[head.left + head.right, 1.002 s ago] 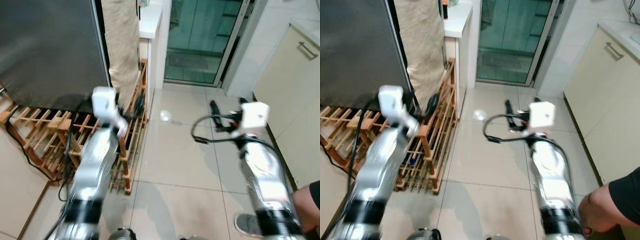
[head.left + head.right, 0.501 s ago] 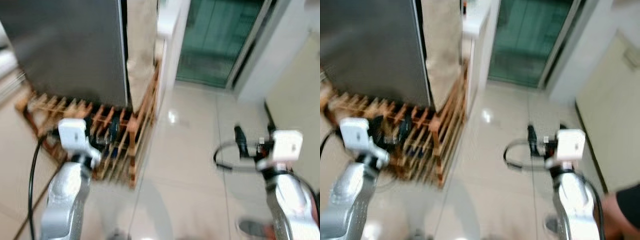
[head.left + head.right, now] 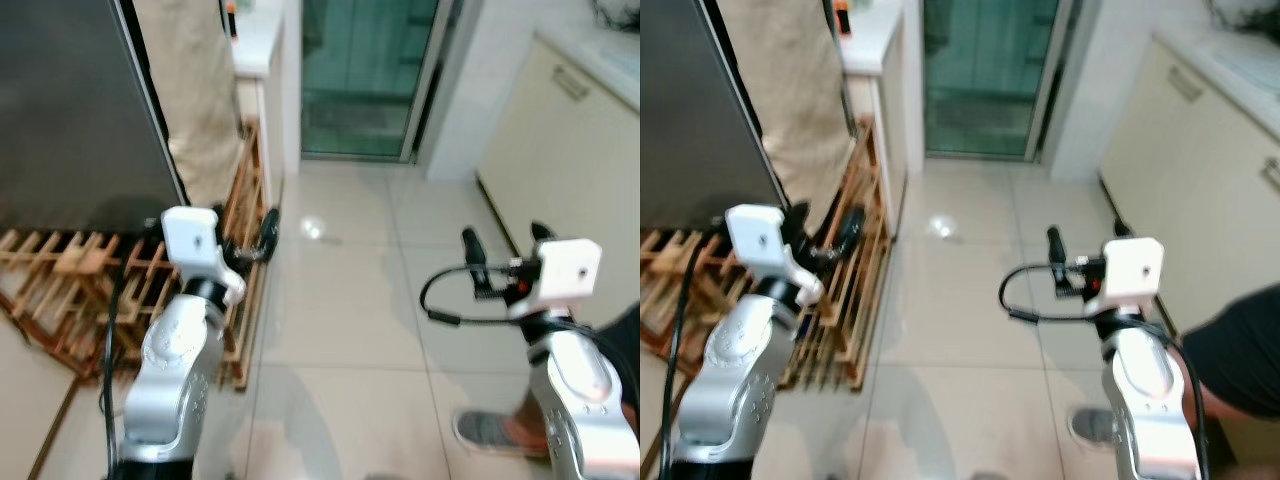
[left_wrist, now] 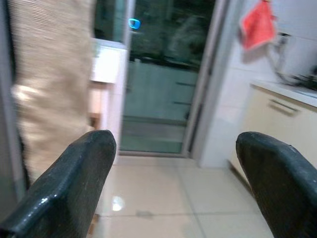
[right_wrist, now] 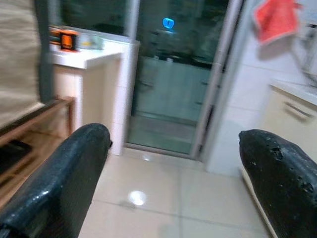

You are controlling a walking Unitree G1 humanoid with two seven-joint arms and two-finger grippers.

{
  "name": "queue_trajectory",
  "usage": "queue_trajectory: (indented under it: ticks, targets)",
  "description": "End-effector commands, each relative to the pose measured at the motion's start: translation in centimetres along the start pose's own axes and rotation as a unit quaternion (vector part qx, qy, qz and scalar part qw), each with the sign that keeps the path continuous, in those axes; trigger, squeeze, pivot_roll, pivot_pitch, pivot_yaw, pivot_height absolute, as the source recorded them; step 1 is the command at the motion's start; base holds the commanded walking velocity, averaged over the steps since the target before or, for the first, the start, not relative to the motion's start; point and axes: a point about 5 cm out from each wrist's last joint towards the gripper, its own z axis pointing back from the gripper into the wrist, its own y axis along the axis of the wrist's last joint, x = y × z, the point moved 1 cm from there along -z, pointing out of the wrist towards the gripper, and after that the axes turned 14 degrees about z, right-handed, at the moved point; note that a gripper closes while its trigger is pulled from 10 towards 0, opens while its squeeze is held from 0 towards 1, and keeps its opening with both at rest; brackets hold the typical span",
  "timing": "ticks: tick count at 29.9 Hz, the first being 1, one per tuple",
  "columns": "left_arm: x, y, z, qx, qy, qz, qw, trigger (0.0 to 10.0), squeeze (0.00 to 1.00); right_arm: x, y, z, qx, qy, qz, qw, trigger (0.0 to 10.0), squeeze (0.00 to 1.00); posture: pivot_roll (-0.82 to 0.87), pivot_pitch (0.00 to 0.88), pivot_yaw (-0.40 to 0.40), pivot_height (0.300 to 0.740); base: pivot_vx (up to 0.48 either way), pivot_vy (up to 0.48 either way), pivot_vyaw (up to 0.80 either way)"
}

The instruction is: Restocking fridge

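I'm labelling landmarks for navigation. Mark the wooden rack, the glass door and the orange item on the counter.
wooden rack (image 3: 70, 262), left eye view, on a top slat.
glass door (image 3: 365, 60), left eye view, on the glass pane.
orange item (image 5: 69, 39), right wrist view, on its side.

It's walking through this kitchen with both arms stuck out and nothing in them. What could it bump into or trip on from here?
Three things stand out. The wooden rack sits low beside the left gripper; a turn that way could knock it. A person's shoe is on the floor close by the right arm, so a step could catch it. The glossy floor tiles might be slippery.
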Motion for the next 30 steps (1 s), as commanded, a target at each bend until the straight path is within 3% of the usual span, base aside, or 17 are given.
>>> queue_trajectory:
  ticks: [1,3,8,15,22,30]
  targets:
    - [-0.8,0.2,0.0,-0.001,0.025,0.001,1.0,10.0,0.0,-0.5,0.5,-0.2,0.006,0.008,-0.001,1.0,10.0,0.0,-0.14,0.042,-0.036,0.74,0.48,0.0,0.0]
    - [-1.2,0.2,-0.3,-0.005,0.043,0.014,0.999,10.0,0.0,-0.6,0.4,-0.2,0.005,0.012,0.0,1.0,10.0,0.0,-0.14,0.045,-0.036,0.74,0.396,0.184,0.0]
    - [-1.1,0.3,-0.8,-0.005,0.049,-0.001,0.999,10.0,0.0,-1.2,0.7,-0.5,0.01,0.038,0.007,0.999,10.0,0.0,-0.13,0.049,-0.032,0.74,0.0,0.477,0.0]
    - [-0.5,0.9,-1.5,0.001,0.021,-0.019,1.0,10.0,0.0,-1.3,0.7,-1.0,0.008,0.035,0.008,0.999,10.0,0.0,-0.14,0.068,-0.028,0.74,0.0,0.0,0.66]
    - [1.4,1.8,-3.9,0.018,-0.023,-0.037,0.999,10.0,0.0,-1.3,1.1,-1.9,0.015,0.036,0.015,0.999,10.0,0.0,-0.14,0.082,-0.019,0.74,0.0,0.0,0.59]
    - [2.1,2.1,-5.8,0.026,-0.006,-0.018,0.999,10.0,0.0,-1.7,1.2,-2.2,0.017,0.032,0.006,0.999,10.0,0.0,-0.15,0.082,-0.017,0.74,0.0,0.0,0.26]
